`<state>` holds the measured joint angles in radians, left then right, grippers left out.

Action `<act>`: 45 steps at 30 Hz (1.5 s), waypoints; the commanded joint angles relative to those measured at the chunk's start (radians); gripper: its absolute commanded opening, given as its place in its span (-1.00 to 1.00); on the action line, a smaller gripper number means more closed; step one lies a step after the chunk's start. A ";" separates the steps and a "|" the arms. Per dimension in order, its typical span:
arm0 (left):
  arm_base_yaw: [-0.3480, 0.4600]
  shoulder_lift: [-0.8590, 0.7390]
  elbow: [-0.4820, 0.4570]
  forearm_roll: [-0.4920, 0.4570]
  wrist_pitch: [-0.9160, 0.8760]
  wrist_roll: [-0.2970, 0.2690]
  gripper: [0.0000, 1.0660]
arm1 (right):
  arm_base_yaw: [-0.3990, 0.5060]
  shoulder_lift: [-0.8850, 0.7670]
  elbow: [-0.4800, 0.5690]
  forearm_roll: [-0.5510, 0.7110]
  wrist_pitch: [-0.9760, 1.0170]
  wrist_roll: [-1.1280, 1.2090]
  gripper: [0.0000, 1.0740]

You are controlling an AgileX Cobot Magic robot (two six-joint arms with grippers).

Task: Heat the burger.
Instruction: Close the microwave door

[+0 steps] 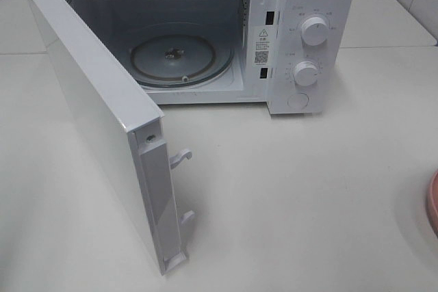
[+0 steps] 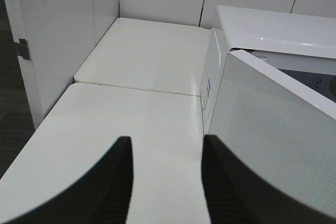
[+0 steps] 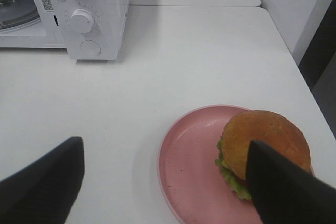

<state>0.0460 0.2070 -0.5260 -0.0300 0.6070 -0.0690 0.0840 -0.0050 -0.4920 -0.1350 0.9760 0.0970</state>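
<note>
Right wrist view: spread right gripper (image 3: 165, 182) above burger (image 3: 265, 142) on pink plate (image 3: 189, 161) (left gripper (image 2: 167, 182) likewise parted, empty).

- Burger (image 3: 265, 148) resting on pink plate (image 3: 189, 171), on white table (image 3: 184, 56).
- Right gripper (image 3: 165, 179) with jaws spread wide; one finger (image 3: 283, 187) overlaps the burger.
- Microwave (image 3: 79, 14) well apart.

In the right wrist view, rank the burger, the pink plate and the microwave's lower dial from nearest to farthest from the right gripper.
1. Burger, partly behind one finger of the right gripper.
2. Pink plate, under the burger, just ahead of the fingers.
3. Lower dial, far across the table on the microwave.
</note>
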 commanded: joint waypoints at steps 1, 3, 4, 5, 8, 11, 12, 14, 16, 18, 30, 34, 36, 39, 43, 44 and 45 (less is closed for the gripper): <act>0.002 0.055 0.013 -0.006 -0.075 -0.008 -0.60 | -0.006 -0.035 0.001 -0.001 -0.013 0.001 0.42; 0.002 0.086 0.014 -0.007 -0.098 -0.008 -0.69 | -0.006 -0.035 0.001 -0.001 -0.013 0.001 0.42; 0.002 0.144 0.014 -0.021 -0.143 -0.009 -0.87 | -0.006 -0.035 0.001 -0.001 -0.013 0.001 0.42; 0.002 0.203 0.014 -0.029 -0.189 -0.009 -1.00 | -0.006 -0.035 0.001 -0.001 -0.013 0.001 0.42; 0.002 0.298 0.018 -0.034 -0.287 -0.008 -1.00 | -0.006 -0.035 0.001 -0.001 -0.013 0.001 0.42; 0.002 0.373 0.053 -0.034 -0.438 -0.008 -1.00 | -0.006 -0.035 0.001 -0.001 -0.013 0.001 0.42; 0.002 0.373 0.053 -0.034 -0.438 -0.008 -1.00 | -0.006 -0.035 0.001 -0.001 -0.013 0.001 0.42; 0.002 0.435 0.111 -0.034 -0.612 -0.008 -1.00 | -0.006 -0.035 0.001 -0.001 -0.013 0.001 0.42; 0.002 0.471 0.150 -0.034 -0.706 -0.008 -1.00 | -0.006 -0.035 0.001 -0.001 -0.013 0.001 0.42; 0.002 0.490 0.172 -0.034 -0.749 -0.008 -1.00 | -0.006 -0.035 0.001 -0.001 -0.013 0.001 0.42; 0.002 0.782 0.338 0.047 -1.287 -0.012 -1.00 | -0.006 -0.035 0.001 -0.001 -0.013 0.001 0.42; 0.002 0.896 0.338 0.155 -1.367 -0.053 -1.00 | -0.006 -0.035 0.001 -0.001 -0.013 0.001 0.42; 0.002 0.949 0.338 0.207 -1.428 -0.090 -1.00 | -0.006 -0.035 0.001 -0.001 -0.013 0.001 0.42; 0.002 1.032 0.336 0.287 -1.544 -0.139 -1.00 | -0.006 -0.035 0.001 -0.001 -0.013 0.001 0.42; 0.002 1.109 0.311 0.367 -1.597 -0.131 -1.00 | -0.006 -0.035 0.001 -0.001 -0.013 0.001 0.42; 0.002 1.158 0.277 0.421 -1.602 -0.137 -1.00 | -0.006 -0.035 0.001 -0.001 -0.013 0.001 0.42; 0.001 1.175 0.263 0.443 -1.602 -0.146 -1.00 | -0.006 -0.035 0.001 -0.001 -0.013 0.001 0.42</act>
<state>0.0460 1.3620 -0.2380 0.3700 -0.9620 -0.1990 0.0840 -0.0050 -0.4920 -0.1360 0.9760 0.0970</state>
